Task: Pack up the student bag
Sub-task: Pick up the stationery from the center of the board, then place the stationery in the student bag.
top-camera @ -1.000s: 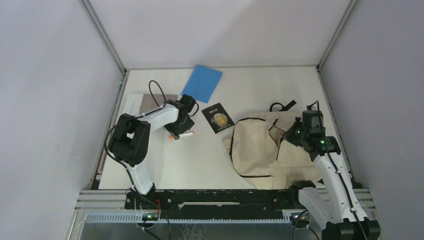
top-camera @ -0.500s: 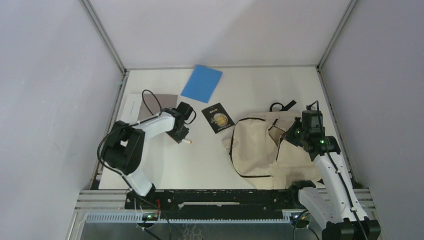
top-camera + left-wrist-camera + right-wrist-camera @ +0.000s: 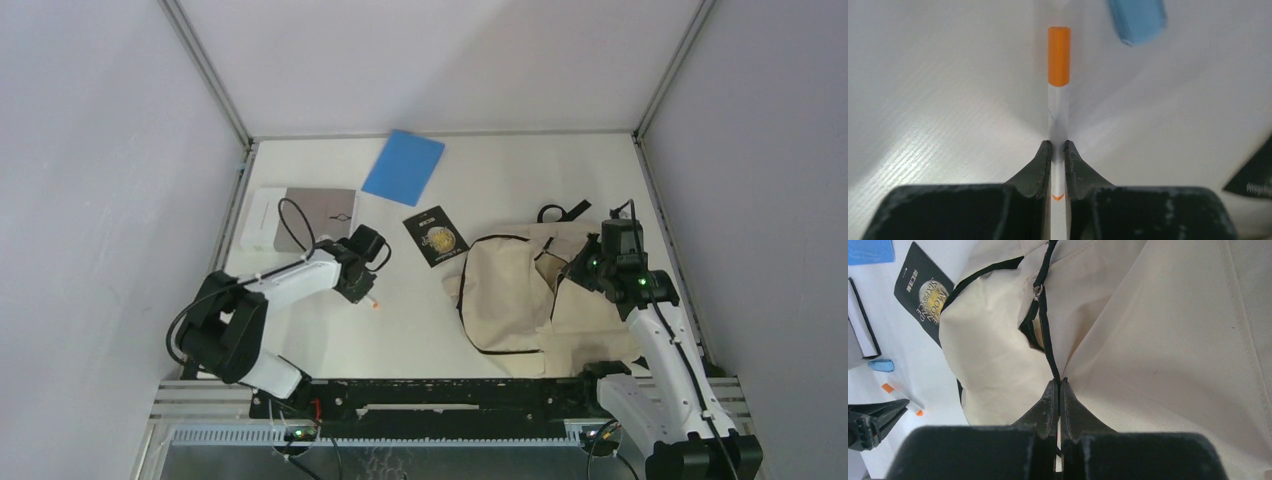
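The student bag [image 3: 515,295] lies at the right centre of the top view. The right gripper [image 3: 1058,390] pinches tight on the bag's black zipper seam. Left of centre, the left gripper [image 3: 1058,150] is clenched around a white marker [image 3: 1058,65] with an orange cap; a black booklet [image 3: 435,236] lies between marker and bag

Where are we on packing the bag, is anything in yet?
Done: nothing visibly packed; the bag is only partly unzipped. In hand: the left pincer is shut on the pen, and the right pincer pinches the bag's zipper edge. Left: getting the pen in, then the blue notebook, black booklet, grey book and eraser, all outside the bag.
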Tool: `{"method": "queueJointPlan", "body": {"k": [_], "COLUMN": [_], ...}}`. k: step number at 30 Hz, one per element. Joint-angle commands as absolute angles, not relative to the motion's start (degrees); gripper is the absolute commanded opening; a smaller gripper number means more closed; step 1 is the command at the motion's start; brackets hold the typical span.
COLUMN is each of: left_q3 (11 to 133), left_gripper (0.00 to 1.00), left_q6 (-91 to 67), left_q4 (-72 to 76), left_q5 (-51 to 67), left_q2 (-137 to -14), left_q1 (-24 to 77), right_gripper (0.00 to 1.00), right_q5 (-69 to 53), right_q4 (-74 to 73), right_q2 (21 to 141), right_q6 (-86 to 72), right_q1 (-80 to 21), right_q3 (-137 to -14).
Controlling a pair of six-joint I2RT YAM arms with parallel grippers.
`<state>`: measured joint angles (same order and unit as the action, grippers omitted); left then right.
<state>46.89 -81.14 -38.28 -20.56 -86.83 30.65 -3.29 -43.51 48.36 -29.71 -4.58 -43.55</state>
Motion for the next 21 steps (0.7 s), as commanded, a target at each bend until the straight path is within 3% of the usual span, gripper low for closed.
{"method": "queueJointPlan", "body": {"k": [1,4,6,9,14,21], "left_q3": [48.87,52.32,53.05,51.66,53.66,70.46], "left_gripper": [0.00,0.00,0.00,0.00,0.00,0.00], "left_q6": [-69.77,-59.28,-49.43,-37.54,-34.00,-30.54], "left_q4": [-37.94,-36.62,-31.00,-21.59,-13.25,-20.00], "left_q5": [-26.03,-30.46,-26.55,-12.65,15.17,35.48], "left_q2": [-77.84,-72.26,-70.12,-68.10,-71.44,-89.89], "left_q1": [35.25,40.19,42.30,43.68,44.60,51.30], "right_gripper": [0.00,0.00,0.00,0.00,0.00,0.00], "right_q5": [-3.21,-3.26,-3.34,-3.34,-3.49,-4.12], "right_q4": [-40.84,-40.71,-40.51,-40.42,-40.42,-40.10], "right_q2": [46.55,46.34,46.26,46.23,46.06,46.01], "right_q6": [-29.67,-29.77,-29.83,-30.02,-30.32,-30.84], "right_q1": [-4.94,-4.92,-4.92,-4.79,-4.82,-4.97], "right_q3": [-44.32,-44.38,-44.36,-44.38,-44.32,-44.38]}}
